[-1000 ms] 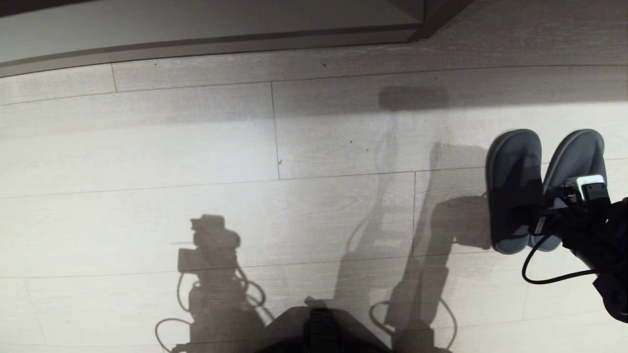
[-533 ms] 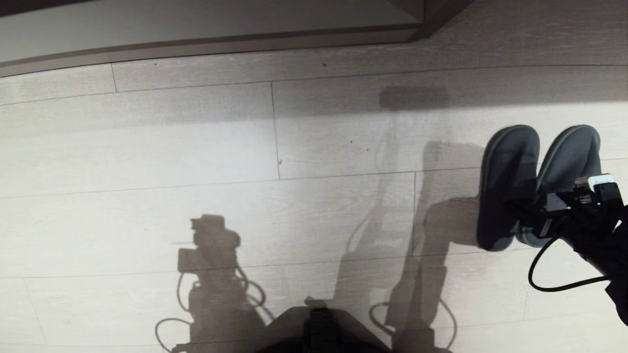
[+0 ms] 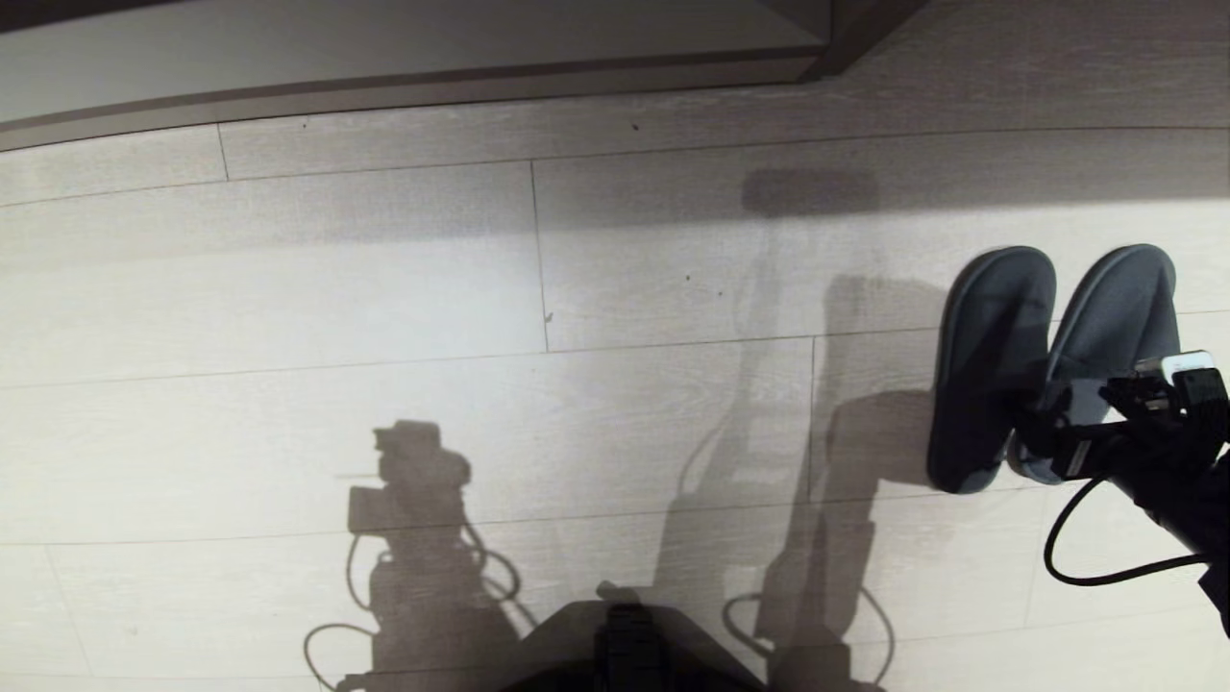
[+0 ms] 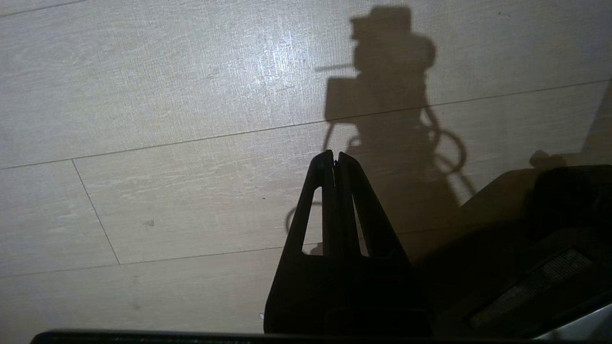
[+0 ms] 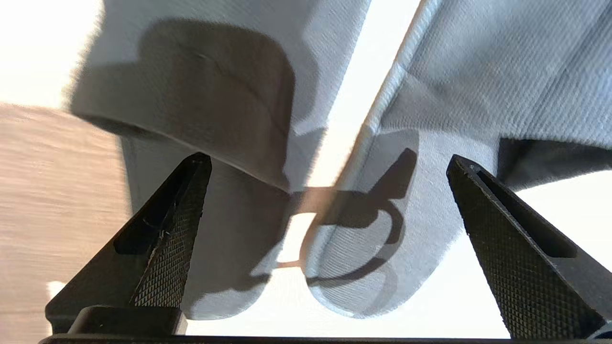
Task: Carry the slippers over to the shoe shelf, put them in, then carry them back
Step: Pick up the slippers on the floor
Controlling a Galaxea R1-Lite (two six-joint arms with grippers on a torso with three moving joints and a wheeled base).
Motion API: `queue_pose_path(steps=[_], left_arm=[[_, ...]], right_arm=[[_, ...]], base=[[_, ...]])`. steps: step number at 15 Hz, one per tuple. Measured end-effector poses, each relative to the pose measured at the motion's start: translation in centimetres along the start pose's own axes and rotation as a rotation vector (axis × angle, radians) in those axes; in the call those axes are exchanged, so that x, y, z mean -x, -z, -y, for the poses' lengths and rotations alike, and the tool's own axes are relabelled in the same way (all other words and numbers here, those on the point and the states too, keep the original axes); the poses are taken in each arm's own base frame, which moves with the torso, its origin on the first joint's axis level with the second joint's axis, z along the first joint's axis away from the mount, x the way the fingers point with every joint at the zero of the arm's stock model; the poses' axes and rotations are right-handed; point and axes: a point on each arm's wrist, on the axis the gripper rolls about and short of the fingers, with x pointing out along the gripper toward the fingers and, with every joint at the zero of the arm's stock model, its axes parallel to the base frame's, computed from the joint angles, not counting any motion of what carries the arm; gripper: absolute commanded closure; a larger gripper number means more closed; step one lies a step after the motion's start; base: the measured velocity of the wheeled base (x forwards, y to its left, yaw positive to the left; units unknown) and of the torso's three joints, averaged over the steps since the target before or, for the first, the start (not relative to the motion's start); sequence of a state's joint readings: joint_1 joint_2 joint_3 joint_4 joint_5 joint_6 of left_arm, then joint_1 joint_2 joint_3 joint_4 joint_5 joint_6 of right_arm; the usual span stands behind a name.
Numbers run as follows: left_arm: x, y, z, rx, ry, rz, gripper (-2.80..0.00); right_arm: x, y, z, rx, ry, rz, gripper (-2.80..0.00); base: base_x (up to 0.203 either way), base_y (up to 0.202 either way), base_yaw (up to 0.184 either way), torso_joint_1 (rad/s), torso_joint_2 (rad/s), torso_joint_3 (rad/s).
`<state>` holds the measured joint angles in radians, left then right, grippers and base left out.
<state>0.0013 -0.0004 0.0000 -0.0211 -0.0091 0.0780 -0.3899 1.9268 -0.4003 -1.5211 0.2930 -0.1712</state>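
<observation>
The dark grey slippers [image 3: 1052, 360] lay side by side on the wooden floor [image 3: 384, 317], well short of the shoe shelf [image 3: 384, 48]. The right gripper [image 5: 325, 200] hovered over their heel ends, jaws wide. The left gripper [image 4: 334, 165] hung above bare floor, jaws pressed together.

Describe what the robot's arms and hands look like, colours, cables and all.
Both are black. The right hand has two long wedge-shaped fingers with cross-hatched inner pads and hollow slots. The right arm carries a small white block and a looping black cable. The left hand has the same tapered, slotted fingers.
</observation>
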Motion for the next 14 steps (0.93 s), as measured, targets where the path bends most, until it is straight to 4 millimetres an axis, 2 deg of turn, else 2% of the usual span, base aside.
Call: queue_pose_path(steps=[5, 11, 14], left_arm=[[0.0, 0.0, 0.0, 0.000, 0.000, 0.000, 0.00], [0.0, 0.0, 0.0, 0.003, 0.000, 0.000, 0.00], [0.0, 0.0, 0.0, 0.002, 0.000, 0.000, 0.00]], right_arm=[[-0.4, 0.0, 1.7, 0.015, 0.063, 0.015, -2.80], [-2.3, 0.2, 2.5, 0.022, 0.097, 0.036, -2.80], [-3.0, 0.1, 2.2, 0.019, 0.088, 0.051, -2.80]], base=[[0.000, 0.000, 0.000, 0.000, 0.00, 0.000], [0.000, 0.000, 0.000, 0.000, 0.00, 0.000], [0.000, 0.000, 0.000, 0.000, 0.00, 0.000]])
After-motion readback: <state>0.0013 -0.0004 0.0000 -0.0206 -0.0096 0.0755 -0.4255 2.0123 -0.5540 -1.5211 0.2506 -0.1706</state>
